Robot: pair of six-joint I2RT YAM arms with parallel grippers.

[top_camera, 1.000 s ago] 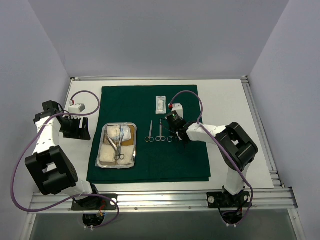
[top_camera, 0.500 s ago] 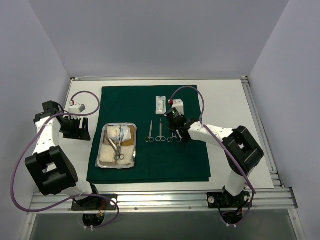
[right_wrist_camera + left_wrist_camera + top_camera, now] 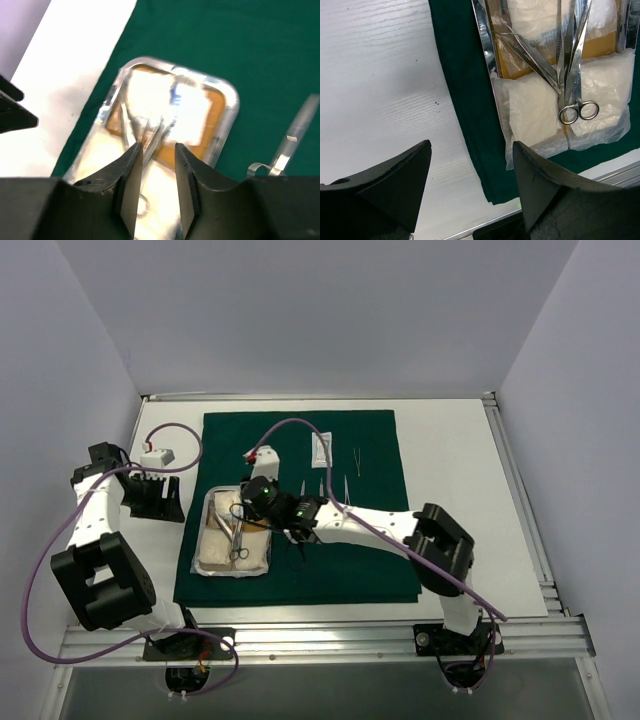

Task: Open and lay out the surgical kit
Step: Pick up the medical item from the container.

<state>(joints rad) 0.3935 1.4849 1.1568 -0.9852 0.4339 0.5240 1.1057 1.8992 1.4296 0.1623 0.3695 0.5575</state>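
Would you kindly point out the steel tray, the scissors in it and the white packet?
steel tray (image 3: 484, 40): left wrist view, rim.
scissors (image 3: 572, 75): left wrist view, shank.
white packet (image 3: 321, 448): top view, centre.

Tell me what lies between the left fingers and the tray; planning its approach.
Left wrist view: bare table, then a strip of green cloth before the tray.

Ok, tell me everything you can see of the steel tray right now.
The steel tray is a shiny rectangle with rounded corners, lying flat on the left part of the green drape. Inside are a tan liner, white gauze packets, and scissors with other steel instruments. The right gripper hovers open over it.
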